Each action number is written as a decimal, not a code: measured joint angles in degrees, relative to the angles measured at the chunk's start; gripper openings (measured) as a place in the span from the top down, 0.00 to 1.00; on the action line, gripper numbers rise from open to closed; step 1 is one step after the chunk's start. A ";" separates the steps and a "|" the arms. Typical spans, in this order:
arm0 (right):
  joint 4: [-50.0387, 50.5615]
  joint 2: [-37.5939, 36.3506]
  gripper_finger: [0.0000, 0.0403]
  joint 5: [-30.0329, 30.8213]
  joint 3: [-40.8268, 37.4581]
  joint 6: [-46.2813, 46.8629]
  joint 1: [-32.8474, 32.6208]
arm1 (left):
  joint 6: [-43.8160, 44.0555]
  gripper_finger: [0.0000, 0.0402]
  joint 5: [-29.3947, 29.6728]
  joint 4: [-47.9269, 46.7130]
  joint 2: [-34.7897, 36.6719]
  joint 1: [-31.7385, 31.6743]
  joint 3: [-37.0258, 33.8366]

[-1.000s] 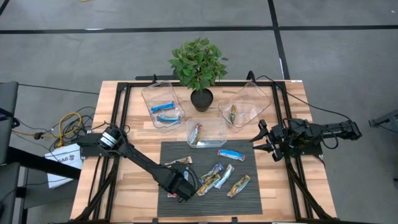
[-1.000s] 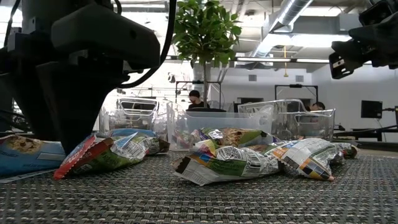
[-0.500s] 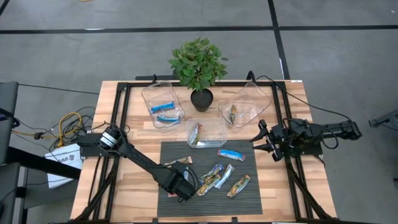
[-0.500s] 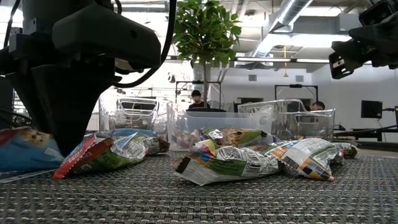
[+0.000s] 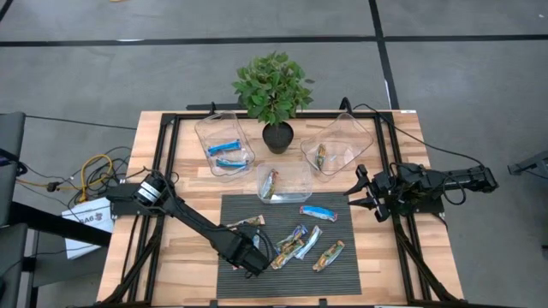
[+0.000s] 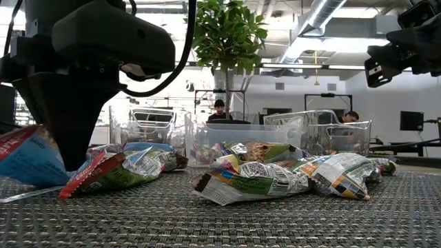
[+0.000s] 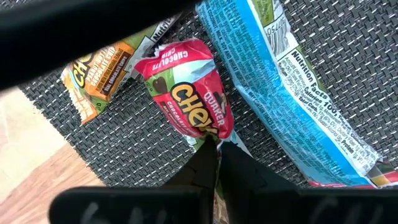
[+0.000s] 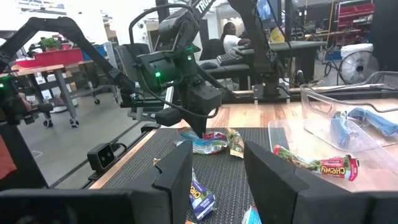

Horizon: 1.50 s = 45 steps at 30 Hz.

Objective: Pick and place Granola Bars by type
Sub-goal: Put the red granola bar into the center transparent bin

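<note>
Gripping one red bar (image 7: 189, 96) — left end effector (image 7: 214, 155), two blue bars (image 5: 228, 154) binned

Even overhead light left the tabletop (image 5: 402, 128) bright with soft, faint shadows, ceiling strip lights (image 6: 324, 14) glared in the low view, shiny wrappers (image 7: 292, 81) caught glints, and the nearest dark arm (image 6: 76, 76) loomed silhouetted and blurred.

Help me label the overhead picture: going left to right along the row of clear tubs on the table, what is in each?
Left tub: blue bars → middle tub: red-and-green bar → right tub: one green-gold bar.
</note>
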State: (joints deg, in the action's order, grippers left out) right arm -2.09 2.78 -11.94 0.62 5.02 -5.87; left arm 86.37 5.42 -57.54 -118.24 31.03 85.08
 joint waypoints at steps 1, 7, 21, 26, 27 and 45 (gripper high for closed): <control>0.00 -0.02 0.66 0.00 0.00 0.02 0.00 | -0.33 0.98 0.08 0.00 0.00 0.00 0.00; 0.00 -0.02 0.66 0.00 0.00 0.00 0.00 | -1.60 0.99 0.87 0.10 0.00 0.17 0.00; 0.00 -0.01 0.66 0.00 0.02 0.01 0.00 | 0.68 1.00 8.35 4.37 4.08 2.82 0.00; 0.00 0.00 0.66 0.00 0.02 0.00 -0.02 | 2.30 1.00 15.25 5.41 7.85 3.76 0.00; 0.00 0.00 0.66 0.00 0.02 0.02 0.00 | 2.39 1.00 16.96 6.00 8.66 3.89 0.00; 0.00 -0.02 0.66 0.00 0.02 0.02 0.00 | -7.01 1.00 41.13 20.19 20.83 4.22 0.00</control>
State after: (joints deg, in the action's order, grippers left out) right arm -2.09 2.77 -11.94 0.64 5.04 -5.87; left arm 79.35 46.55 -37.34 -97.40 35.24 85.08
